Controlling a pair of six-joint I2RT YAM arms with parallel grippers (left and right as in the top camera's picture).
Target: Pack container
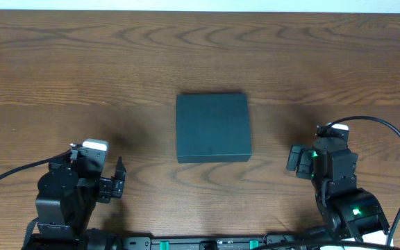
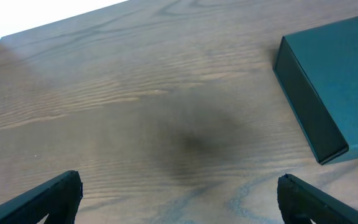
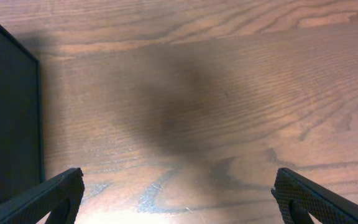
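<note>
Two arms sit folded low at the near edge of the bench (image 1: 82, 69). The left arm (image 1: 64, 198) holds its left fingers (image 2: 48, 199) wide apart, gripping nothing. The closed container (image 1: 212, 128) lies flat mid-bench, between both arms. The right arm (image 1: 339, 180) keeps its right fingers (image 3: 48, 199) equally wide.

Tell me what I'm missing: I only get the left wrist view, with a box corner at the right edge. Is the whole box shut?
Observer: Yes. Overhead, the box lies shut, flat top up, in the middle of the table.
Operator: What is the right arm doing?
Observer: The right gripper is open and empty over bare wood, with the box off to its left.
Operator: Is either arm touching the box?
Observer: No. Overhead, both arms sit back from it, one on each side.
</note>
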